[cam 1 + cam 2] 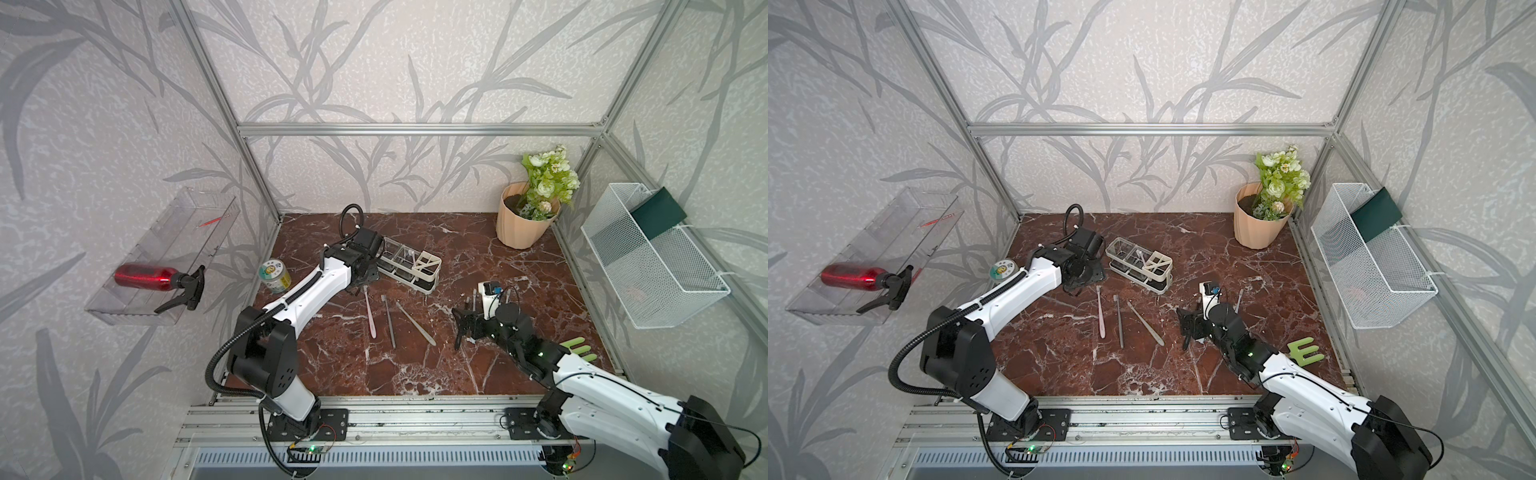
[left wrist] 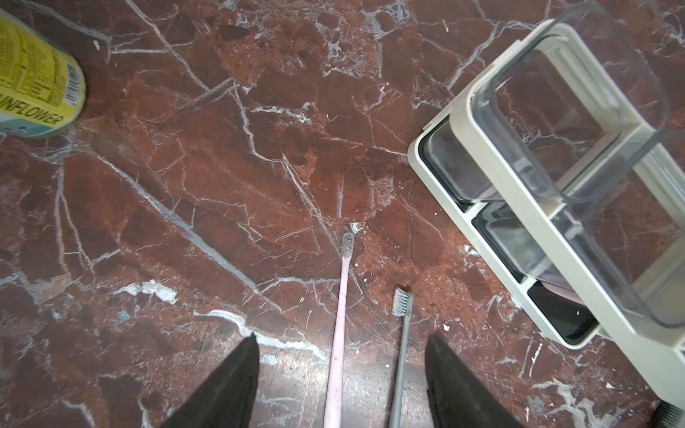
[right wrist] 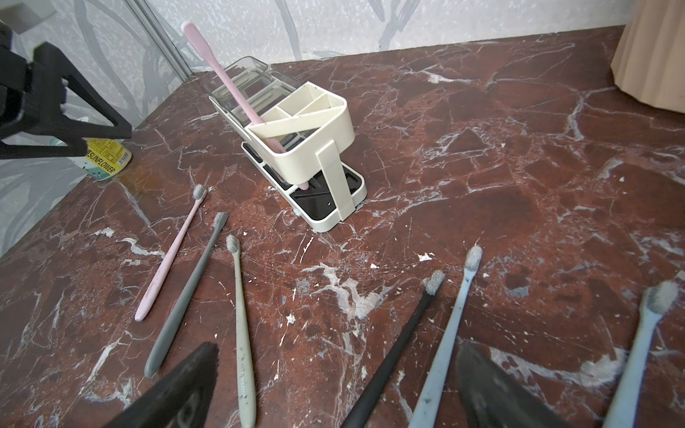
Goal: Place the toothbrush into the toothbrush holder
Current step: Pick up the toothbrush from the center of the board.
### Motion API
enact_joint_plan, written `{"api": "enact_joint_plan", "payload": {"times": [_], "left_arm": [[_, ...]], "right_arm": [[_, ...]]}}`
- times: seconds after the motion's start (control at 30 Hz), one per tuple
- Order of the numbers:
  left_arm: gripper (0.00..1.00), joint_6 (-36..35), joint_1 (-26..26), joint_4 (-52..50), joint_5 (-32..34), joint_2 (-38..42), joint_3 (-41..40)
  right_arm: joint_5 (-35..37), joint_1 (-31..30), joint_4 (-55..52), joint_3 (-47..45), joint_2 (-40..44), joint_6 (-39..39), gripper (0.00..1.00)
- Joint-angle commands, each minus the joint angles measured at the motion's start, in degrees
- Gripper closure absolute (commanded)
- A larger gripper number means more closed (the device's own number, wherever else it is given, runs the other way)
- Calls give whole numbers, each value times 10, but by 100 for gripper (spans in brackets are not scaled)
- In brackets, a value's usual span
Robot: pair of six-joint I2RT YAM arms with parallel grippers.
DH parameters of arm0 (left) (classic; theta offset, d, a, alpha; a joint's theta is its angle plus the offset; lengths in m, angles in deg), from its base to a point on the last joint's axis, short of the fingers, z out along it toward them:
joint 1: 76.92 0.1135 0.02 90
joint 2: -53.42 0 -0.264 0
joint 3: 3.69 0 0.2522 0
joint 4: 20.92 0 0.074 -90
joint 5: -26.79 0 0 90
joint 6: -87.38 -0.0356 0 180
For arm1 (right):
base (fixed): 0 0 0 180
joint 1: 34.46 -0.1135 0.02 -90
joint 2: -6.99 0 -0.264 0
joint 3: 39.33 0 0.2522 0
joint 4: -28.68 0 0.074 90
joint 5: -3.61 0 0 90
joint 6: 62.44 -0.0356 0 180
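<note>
Farthest out from the long cream-white toothbrush holder with two clear square cups [image 1: 432, 272], off its clear-cup end, stands a round yellow-labelled tin [image 1: 275, 276]; it plays no part here. Next come my left jaws, hovering just off that same clear-cup end, on the holder's front side. They stand apart with nothing in them.

In the left wrist view the slim pink plastic toothbrush [image 2: 338, 333] lies flat on the red marble bench [image 2: 222, 166], right down the middle of the gap. Its bristles point away from me and its handle runs back under my wrist. So its long axis lies along my reach and across my closing line, which suits a pinch.

The catch, as I judge it, is the slim grey toothbrush [image 2: 402, 355]. It lies almost parallel just beside the pink one, on the holder's side, and also inside the gap. I would shift away from the holder before closing.

A pale olive toothbrush [image 1: 415, 324] lies further along the holder's front. A second pink toothbrush [image 3: 222, 74] leans in the holder's slotted cream end. My right jaws, wide and empty, hang well off that cream end above a black toothbrush [image 3: 393, 352] and a pale blue toothbrush [image 3: 449, 333]. My left is clearly the nearer.
</note>
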Motion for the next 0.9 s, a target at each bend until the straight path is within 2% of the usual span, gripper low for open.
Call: {"api": "enact_joint_plan", "payload": {"times": [0.0,0.27,0.5,0.87], "left_arm": [[34,23,9,54,-20,-8,-13],[43,20,19,50,-32,-87,13],[48,15,24,61,-36,-127,22],[62,10,40,72,-44,-176,30]], "right_arm": [[-4,1,14,17,-4,1,1],[-8,1,14,18,-3,3,1],[-11,1,18,19,-9,3,1],[-15,1,20,20,-14,3,1]]}}
